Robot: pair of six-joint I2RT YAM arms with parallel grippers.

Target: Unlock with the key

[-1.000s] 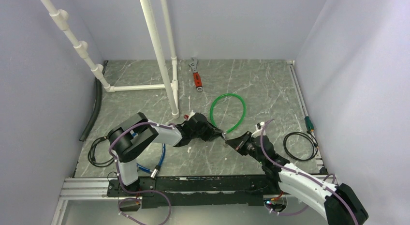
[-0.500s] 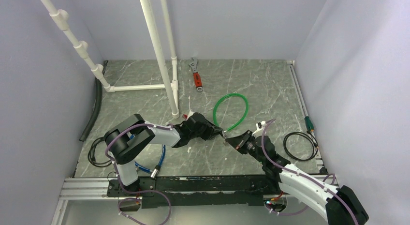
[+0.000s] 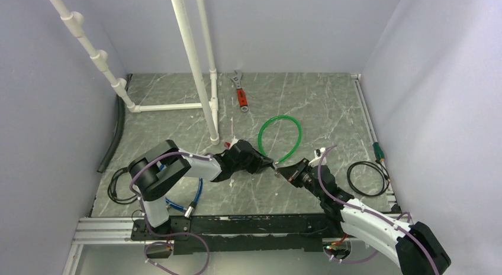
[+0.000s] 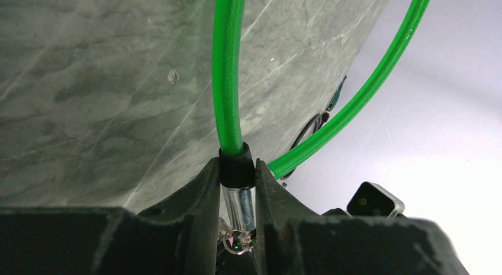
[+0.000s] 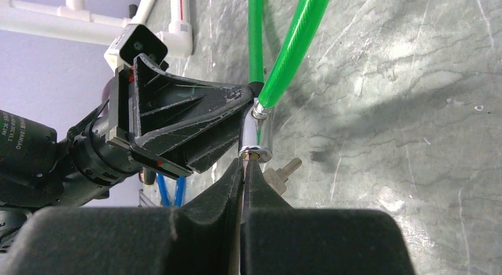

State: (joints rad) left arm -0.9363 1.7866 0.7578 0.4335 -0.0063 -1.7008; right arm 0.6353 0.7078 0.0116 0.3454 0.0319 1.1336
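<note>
Mid-step at the keyhole: seating or turning, and not yet unlocked by the look of it, with both ends of the green cable (image 4: 228,80) meeting at the lock barrel (image 5: 259,133). Gripping that barrel with the left end effector (image 4: 237,180), reaching in from 9 o'clock in the overhead view, clamped either side of the black collar above the counter (image 3: 319,109). Meeting it from 4 o'clock with the right end effector (image 5: 244,168), clenched tight and pressed right up to the barrel's brass face. Hard to make out the key (image 4: 232,239) itself: only a small silvery glint at the barrel's end, at 6 o'clock in the left wrist view, seemingly pinched in that clenched grip. Next, most likely: rolling the right wrist about the barrel's axis while keeping the left grasp firm and still, then drawing the freed cable end out. Worth guarding against slipping off so thin a key.
</note>
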